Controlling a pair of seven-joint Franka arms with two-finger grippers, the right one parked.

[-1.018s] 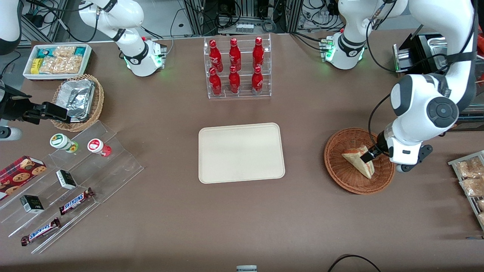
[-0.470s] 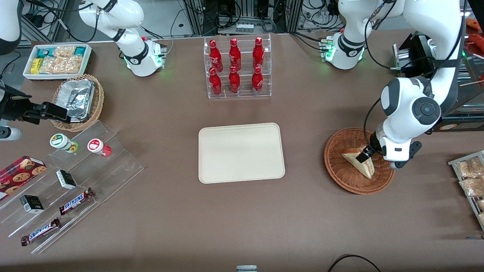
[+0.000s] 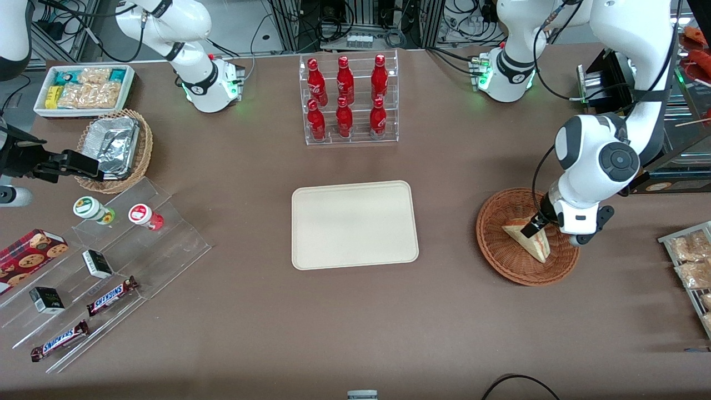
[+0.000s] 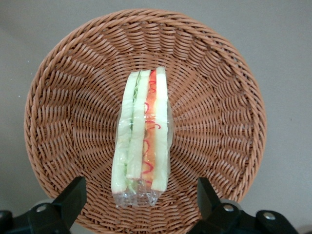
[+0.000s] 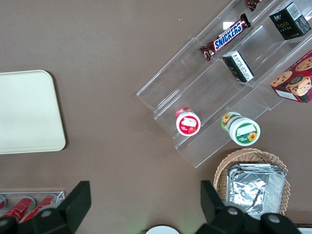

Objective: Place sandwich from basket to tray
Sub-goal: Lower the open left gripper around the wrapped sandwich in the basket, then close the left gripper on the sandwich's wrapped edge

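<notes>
The sandwich (image 3: 526,239) is a plastic-wrapped wedge of pale bread lying in the round reddish-brown wicker basket (image 3: 491,222). Its cut edge with red-orange and green filling (image 4: 143,136) faces up at the wrist camera. My gripper (image 3: 536,225) hangs over the basket, open, its two black fingers (image 4: 68,197) spread wide to either side of the sandwich's wrapped end without touching it (image 4: 139,202). The cream-beige tray (image 3: 354,225) lies bare at the table's middle, beside the basket toward the parked arm's end.
A clear rack of red bottles (image 3: 347,100) stands farther from the camera than the tray. Snack packets (image 3: 689,261) lie at the working arm's end. Toward the parked arm's end are an acrylic stand with candy bars (image 3: 105,261), a tan basket with foil container (image 3: 114,147) and a white bin (image 3: 83,89).
The working arm's gripper has come down toward the sandwich and shifted slightly sideways. The sandwich lies where it was.
</notes>
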